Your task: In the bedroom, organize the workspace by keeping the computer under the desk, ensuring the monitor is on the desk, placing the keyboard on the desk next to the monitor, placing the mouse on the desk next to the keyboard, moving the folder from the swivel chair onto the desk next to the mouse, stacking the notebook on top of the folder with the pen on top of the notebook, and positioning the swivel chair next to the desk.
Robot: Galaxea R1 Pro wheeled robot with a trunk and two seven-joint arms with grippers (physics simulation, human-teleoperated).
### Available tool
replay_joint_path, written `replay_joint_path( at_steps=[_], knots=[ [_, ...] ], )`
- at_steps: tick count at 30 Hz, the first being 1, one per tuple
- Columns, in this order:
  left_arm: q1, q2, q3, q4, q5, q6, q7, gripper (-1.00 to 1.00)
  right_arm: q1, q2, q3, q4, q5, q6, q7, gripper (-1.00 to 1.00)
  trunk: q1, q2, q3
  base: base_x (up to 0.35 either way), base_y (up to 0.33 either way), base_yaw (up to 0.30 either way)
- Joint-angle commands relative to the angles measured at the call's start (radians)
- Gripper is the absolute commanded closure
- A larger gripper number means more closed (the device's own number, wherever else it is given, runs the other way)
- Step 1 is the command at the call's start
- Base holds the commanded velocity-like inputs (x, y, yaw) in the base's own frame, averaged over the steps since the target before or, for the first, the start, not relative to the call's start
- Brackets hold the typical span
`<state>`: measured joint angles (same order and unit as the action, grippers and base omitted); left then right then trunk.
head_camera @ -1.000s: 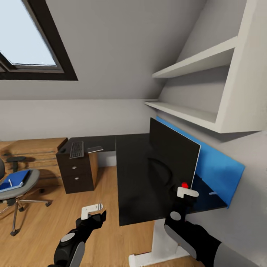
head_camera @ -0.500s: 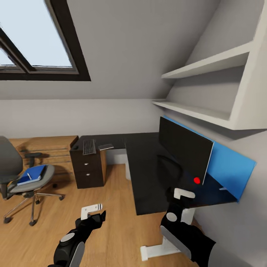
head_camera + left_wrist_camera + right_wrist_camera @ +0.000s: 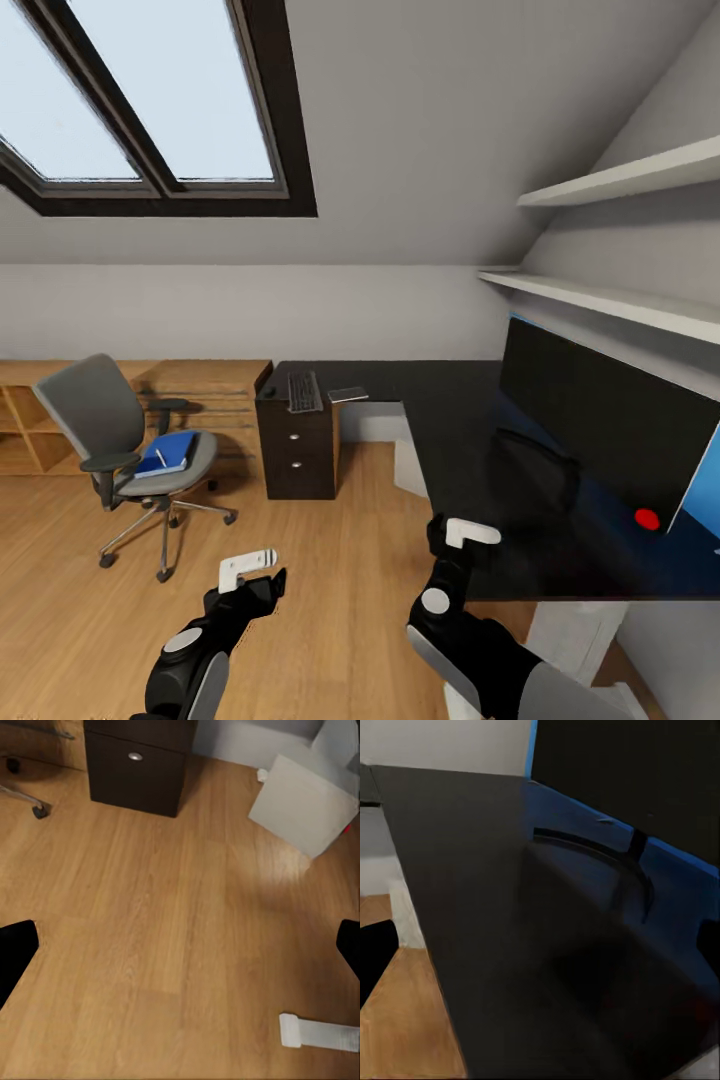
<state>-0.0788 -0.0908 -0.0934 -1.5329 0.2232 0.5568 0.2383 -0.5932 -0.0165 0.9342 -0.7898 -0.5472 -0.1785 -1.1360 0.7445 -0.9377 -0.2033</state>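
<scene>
Folder [image 3: 168,453]: blue, lying flat on the chair [image 3: 100,420] seat, well apart from the table [image 3: 450,430].
Pen [image 3: 160,458]: a thin white stick lying on the folder.
Chair: grey, on the wooden floor [image 3: 330,560] in front of low wooden shelving [image 3: 210,385], facing the room.
Keyboard [image 3: 304,391]: on the far arm of the table, above the drawer unit [image 3: 297,450].
Small grey flat item [image 3: 348,395]: just beside the keyboard, on the table; too small to tell what it is.
Monitor [image 3: 610,420]: upright on the near arm of the table, by the wall, with a blue panel [image 3: 700,500] behind it; its curved stand [image 3: 634,855] shows in the right wrist view.
Computer [image 3: 304,802]: pale grey box on the floor near the drawer unit, seen in the left wrist view.
Left pincer [image 3: 248,567]: over bare floor, wide, holding nothing.
Right pincer [image 3: 470,532]: at the table's near edge, wide, holding nothing.
</scene>
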Motion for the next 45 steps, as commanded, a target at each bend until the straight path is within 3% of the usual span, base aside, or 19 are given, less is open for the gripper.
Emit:
replay_joint_path(
  at_steps=[1,6,7,8,16,21,24,25,28,32,34,35,40,41,45],
  knots=[
    [-0.001,0.000,-0.003,0.001,0.011,0.003,0.009,-1.00,-0.002,0.002,0.006,0.004,-0.010,-0.013,0.013,-1.00,0.001,-0.001,-0.002,0.203,0.300,0.258],
    [-0.001,0.000,-0.005,0.003,0.011,0.003,0.010,-1.00,-0.002,0.006,0.003,0.017,-0.013,-0.015,0.091,-1.00,0.001,-0.001,-0.006,0.216,0.289,0.254],
    [-0.001,0.000,-0.006,0.016,0.011,0.004,0.011,-1.00,-0.002,0.008,-0.001,0.049,-0.018,-0.020,0.171,-1.00,0.001,-0.001,-0.007,0.242,0.265,0.246],
    [-0.001,0.000,-0.006,0.032,0.011,0.004,0.011,-1.00,-0.002,0.008,-0.002,0.065,-0.019,-0.028,0.201,-1.00,0.001,-0.001,-0.008,0.250,0.256,0.243],
    [0.000,-0.004,-0.005,0.124,0.011,0.001,0.013,-1.00,-0.002,0.013,-0.001,0.178,-0.024,-0.151,0.384,-1.00,0.001,-0.001,-0.016,0.262,0.242,0.235],
    [-0.001,-0.004,-0.002,0.138,0.012,0.000,0.013,-1.00,-0.002,0.026,-0.002,0.195,-0.026,-0.170,0.428,-1.00,0.001,-0.001,-0.021,0.267,0.236,0.211],
    [-0.001,-0.001,0.012,0.257,0.012,-0.014,0.012,-1.00,-0.002,0.036,0.000,0.203,-0.026,-0.175,0.464,-1.00,0.001,-0.001,-0.023,0.267,0.236,0.106],
    [-0.001,0.000,0.016,0.356,0.010,-0.051,0.010,-1.00,0.003,0.055,0.001,0.238,-0.027,-0.176,0.473,-1.00,0.001,-0.001,-0.023,0.267,0.238,0.017],
    [-0.001,-0.001,0.014,0.444,0.007,-0.113,0.007,-1.00,0.018,0.077,0.001,0.286,-0.027,-0.174,0.477,-1.00,0.001,-0.001,-0.023,0.267,0.239,0.009],
    [-0.001,0.001,0.009,0.644,0.004,-0.269,0.001,-1.00,0.050,0.136,0.001,0.442,-0.042,-0.179,0.488,-1.00,0.001,-0.001,-0.023,0.267,0.241,0.003],
    [-0.001,0.005,0.009,0.692,0.004,-0.302,0.000,-1.00,0.068,0.143,0.002,0.461,-0.049,-0.195,0.490,-1.00,0.001,-0.001,-0.023,0.267,0.241,0.001],
    [-0.001,0.012,0.008,0.866,0.002,-0.434,-0.001,-1.00,0.116,0.148,0.000,0.490,-0.063,-0.248,0.493,-1.00,0.001,-0.001,-0.023,0.274,0.228,0.000],
    [0.000,0.011,0.008,0.911,-0.003,-0.475,-0.001,-1.00,0.145,0.148,0.000,0.525,-0.064,-0.286,0.511,-1.00,0.001,-0.001,-0.023,0.298,0.153,0.000],
    [-0.001,0.010,0.008,0.924,-0.005,-0.484,-0.001,-1.00,0.153,0.151,0.001,0.578,-0.065,-0.353,0.606,-1.00,0.001,-0.001,-0.023,0.327,0.015,0.000],
    [-0.001,0.009,0.008,0.927,-0.005,-0.486,-0.001,-1.00,0.155,0.150,0.000,0.603,-0.066,-0.373,0.682,-1.00,0.001,-0.001,-0.023,0.320,0.007,-0.072]
  ],
)
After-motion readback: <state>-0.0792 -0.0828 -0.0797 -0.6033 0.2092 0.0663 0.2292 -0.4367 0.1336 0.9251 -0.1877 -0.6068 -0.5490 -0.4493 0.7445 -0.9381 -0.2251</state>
